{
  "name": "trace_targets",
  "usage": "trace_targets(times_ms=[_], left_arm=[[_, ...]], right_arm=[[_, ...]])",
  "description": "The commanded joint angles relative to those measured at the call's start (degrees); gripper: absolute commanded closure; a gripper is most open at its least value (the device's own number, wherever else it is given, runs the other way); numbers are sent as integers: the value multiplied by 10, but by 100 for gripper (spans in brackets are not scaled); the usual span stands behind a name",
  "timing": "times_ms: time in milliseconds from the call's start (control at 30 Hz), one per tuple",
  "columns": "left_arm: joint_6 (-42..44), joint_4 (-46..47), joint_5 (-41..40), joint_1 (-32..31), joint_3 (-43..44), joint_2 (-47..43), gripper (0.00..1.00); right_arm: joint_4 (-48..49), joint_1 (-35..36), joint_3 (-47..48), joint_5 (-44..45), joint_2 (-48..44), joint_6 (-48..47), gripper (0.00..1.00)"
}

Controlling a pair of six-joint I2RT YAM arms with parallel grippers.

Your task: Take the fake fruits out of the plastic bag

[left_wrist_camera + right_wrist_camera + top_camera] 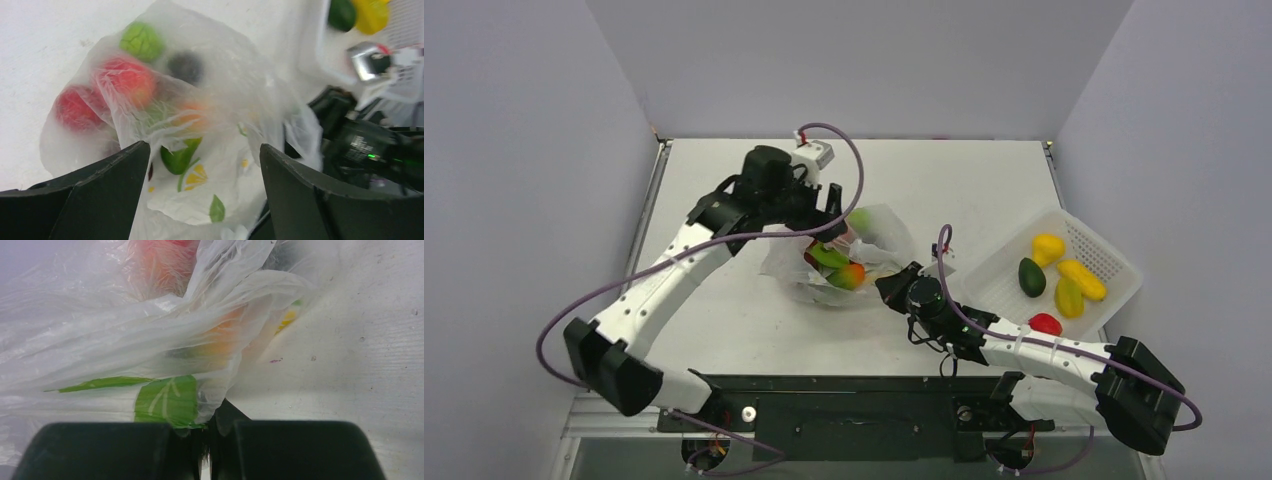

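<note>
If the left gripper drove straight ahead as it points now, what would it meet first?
The plastic bag: its film lies between the open jaws of the left gripper. A green fruit seems to sit just behind it, but depth is unclear.

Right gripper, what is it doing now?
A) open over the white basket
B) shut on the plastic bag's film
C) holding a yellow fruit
B: in the right wrist view the right gripper has its fingers together, with film of the plastic bag pinched between them.

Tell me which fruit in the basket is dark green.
The oval fruit at the basket's left side in the top view; its neighbours are yellow or red.
</note>
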Motion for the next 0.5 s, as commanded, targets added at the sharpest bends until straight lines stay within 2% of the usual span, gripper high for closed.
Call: trace_targets(times_ms=[0, 100, 133, 200, 367, 467], left_arm=[[107, -120, -124, -20, 100, 96, 21], [165, -145, -208, -45, 119, 139, 21], [172, -140, -256, -56, 114, 142, 21], [181, -116, -301, -71, 95, 140, 21], [210, -62, -360, -88, 21, 114, 17], [219, -30, -361, -91, -16, 101, 15]], right_arm=[[30, 5, -1, 5, -10, -5, 100], [27, 5, -1, 6, -10, -6, 100], [25, 6, -1, 8, -10, -6, 100], [22, 6, -1, 9, -8, -6, 100], [14, 5, 2, 9, -2, -7, 100], [8, 6, 3, 8, 1, -8, 100]])
